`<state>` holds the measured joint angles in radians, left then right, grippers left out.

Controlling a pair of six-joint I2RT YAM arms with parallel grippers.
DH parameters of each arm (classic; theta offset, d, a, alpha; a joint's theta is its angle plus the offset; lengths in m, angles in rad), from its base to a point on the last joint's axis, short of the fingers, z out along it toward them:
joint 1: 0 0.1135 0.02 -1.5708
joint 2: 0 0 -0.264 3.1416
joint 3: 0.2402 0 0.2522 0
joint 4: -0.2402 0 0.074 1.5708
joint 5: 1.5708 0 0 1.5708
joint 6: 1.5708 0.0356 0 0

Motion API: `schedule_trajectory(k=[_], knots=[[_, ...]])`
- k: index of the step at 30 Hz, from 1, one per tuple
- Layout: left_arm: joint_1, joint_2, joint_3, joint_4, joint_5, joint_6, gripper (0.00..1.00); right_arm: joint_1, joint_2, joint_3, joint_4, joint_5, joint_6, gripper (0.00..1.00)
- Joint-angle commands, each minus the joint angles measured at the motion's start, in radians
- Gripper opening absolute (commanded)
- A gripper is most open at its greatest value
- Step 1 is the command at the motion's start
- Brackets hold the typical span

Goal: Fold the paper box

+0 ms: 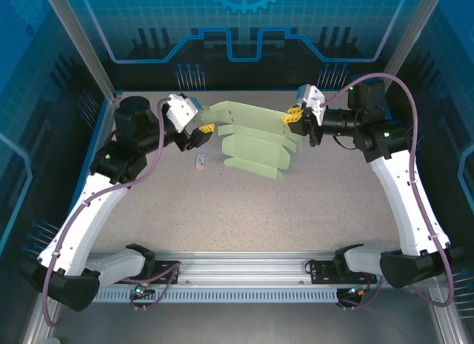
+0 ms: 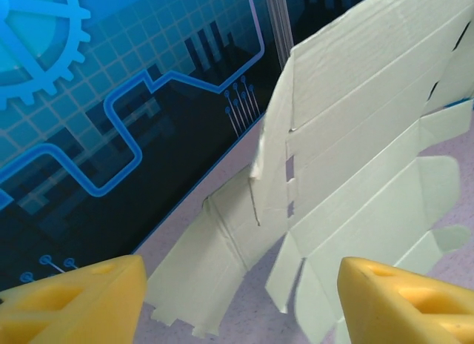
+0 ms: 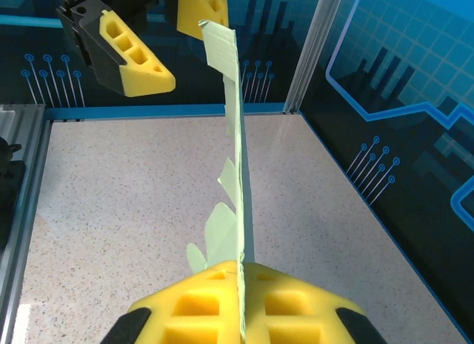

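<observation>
Blue circuit-patterned wall panels (image 1: pixel 244 40) close in a speckled grey table (image 1: pixel 296 210). Above its far half hangs the paper box (image 1: pixel 255 147), for now a wide, unfolded sheet of pale mint-green thin card with creased panels and tabbed flaps. Its lower tabs droop toward the tabletop; whether they touch it I cannot tell.

The right gripper (image 1: pixel 292 116) is clamped tight on the sheet's right edge, and the card rises edge-on from the seam between its yellow pads. The left gripper (image 1: pixel 206 127) stands wide apart at the opposite edge. The card lies ahead of the gap between its yellow fingers (image 2: pixel 81 299), and nothing is pinched. A tiny white tag (image 1: pixel 200 161) lies on the table near the sheet.

The card looks very light and floppy, stiff only within each panel. It will likely hinge at its creases and dent under a hard pinch. A flat panel margin close to a crease seems the best hold, away from the thin tabs.
</observation>
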<state>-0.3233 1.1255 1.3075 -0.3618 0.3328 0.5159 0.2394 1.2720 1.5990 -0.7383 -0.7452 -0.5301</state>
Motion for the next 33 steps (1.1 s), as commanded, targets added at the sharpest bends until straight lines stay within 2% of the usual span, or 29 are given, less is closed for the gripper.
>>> schedule_trajectory(k=[1,13,21,26,33], knots=[[0.011,0.022,0.035,-0.042,-0.018,0.055,0.76,-0.002,0.007,0.039,-0.015,-0.057,-0.019,0.0],[0.029,-0.056,-0.015,-0.007,0.001,0.067,0.76,-0.002,0.041,0.065,-0.043,-0.025,-0.029,0.0],[0.033,0.051,0.003,0.028,0.147,0.025,0.76,-0.001,0.035,0.05,-0.029,-0.067,-0.025,0.0],[0.032,0.106,0.035,0.066,0.28,-0.036,0.66,0.001,0.031,0.037,-0.019,-0.079,-0.025,0.0],[0.032,0.11,0.036,0.103,0.335,-0.066,0.43,0.0,0.038,0.032,-0.014,-0.082,-0.033,0.0]])
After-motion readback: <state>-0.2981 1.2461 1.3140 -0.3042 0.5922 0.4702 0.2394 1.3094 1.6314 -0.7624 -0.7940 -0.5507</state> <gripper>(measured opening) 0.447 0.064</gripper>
